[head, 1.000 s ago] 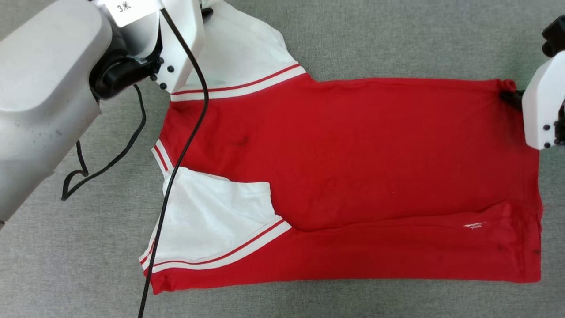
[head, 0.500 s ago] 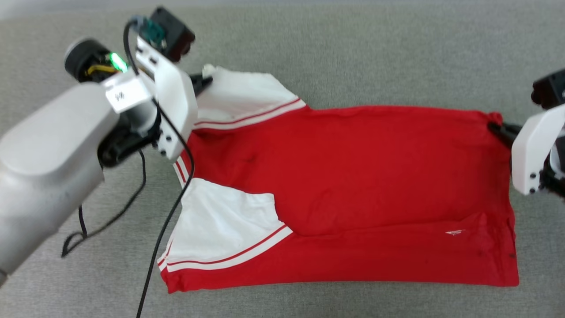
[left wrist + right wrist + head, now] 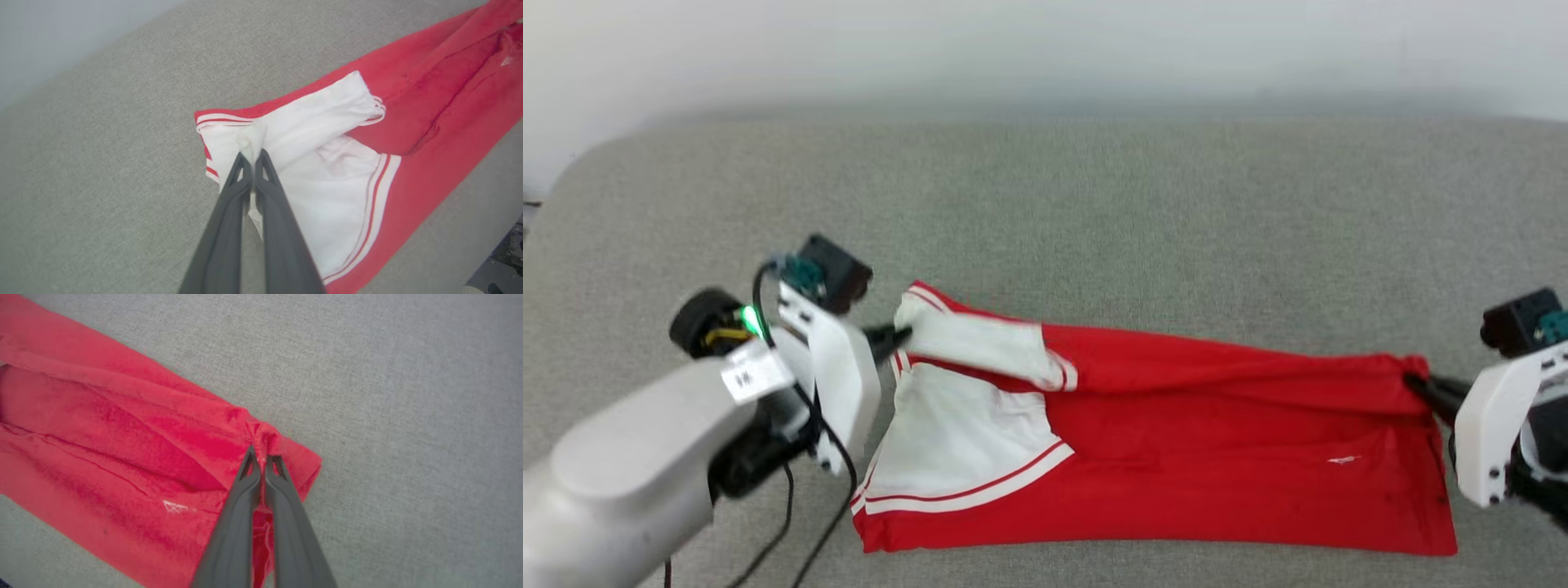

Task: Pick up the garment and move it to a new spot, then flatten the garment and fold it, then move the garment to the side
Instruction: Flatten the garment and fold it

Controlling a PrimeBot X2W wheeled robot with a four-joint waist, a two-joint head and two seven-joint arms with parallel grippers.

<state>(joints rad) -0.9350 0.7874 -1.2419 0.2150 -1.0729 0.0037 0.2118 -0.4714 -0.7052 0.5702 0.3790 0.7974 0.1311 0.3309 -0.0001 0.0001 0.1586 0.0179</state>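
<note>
While the garment [image 3: 1176,457] lies stretched left to right across the grey surface [image 3: 1094,204], its far edge is held up at both ends and its near edge rests flat. The left jaws are clamped on a bunch of white sleeve [image 3: 253,139] at the far left corner. The right jaws are pinched tight on the red hem corner [image 3: 261,437] at the far right.

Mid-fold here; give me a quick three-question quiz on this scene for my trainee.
1. True or false: the left hand is shut on white fabric of the red jersey T-shirt.
2. The right hand pinches: A) a red corner, B) the collar, C) a white sleeve?
3. Fill in: the near sleeve has white trim with a ___ stripe.
Key: 1 true; 2 A; 3 red.
</note>
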